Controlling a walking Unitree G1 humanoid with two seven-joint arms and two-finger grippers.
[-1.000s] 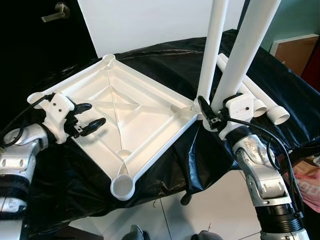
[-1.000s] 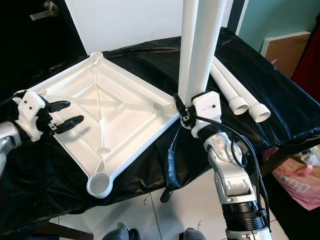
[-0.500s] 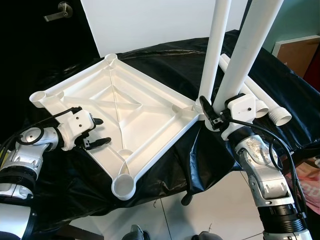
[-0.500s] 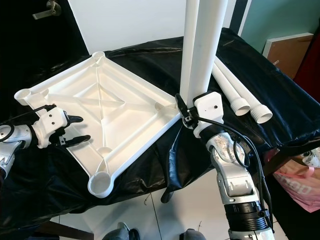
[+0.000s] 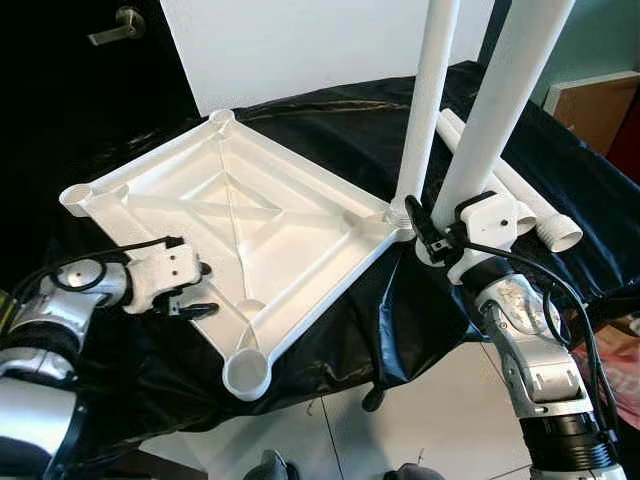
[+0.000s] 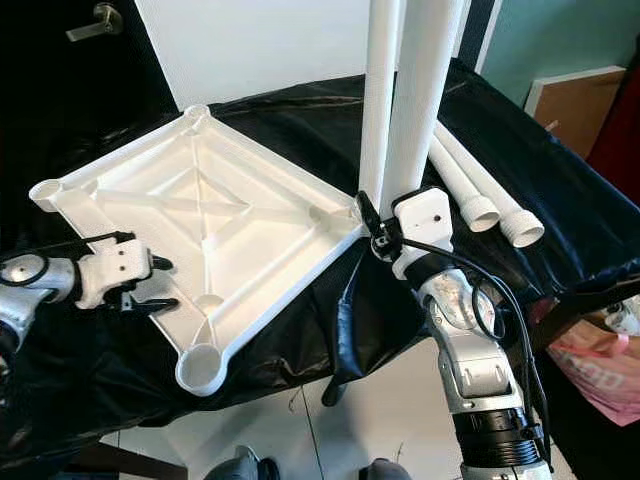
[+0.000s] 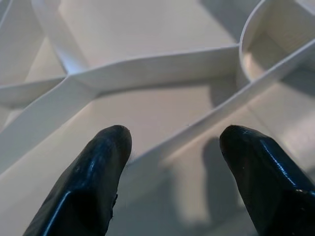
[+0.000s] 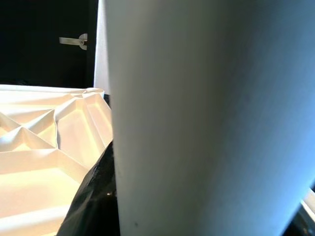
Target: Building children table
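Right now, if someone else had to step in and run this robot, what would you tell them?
Left gripper: open, at the near-left edge of the upturned white plastic tabletop, holding nothing.
Right gripper: shut on a white plastic leg tube, held upright beside the tabletop's right corner.
Tabletop lies underside up on the black-covered surface.
Done: one white leg stands upright at the right corner socket.
Left: the held leg needs a socket; two more white tubes lie on the cover to the right. The near corner socket is empty.

Black door with metal lever handle (image 5: 112, 26), white wall (image 5: 300, 45), teal wall (image 6: 560, 40), pale floor (image 5: 440, 410)
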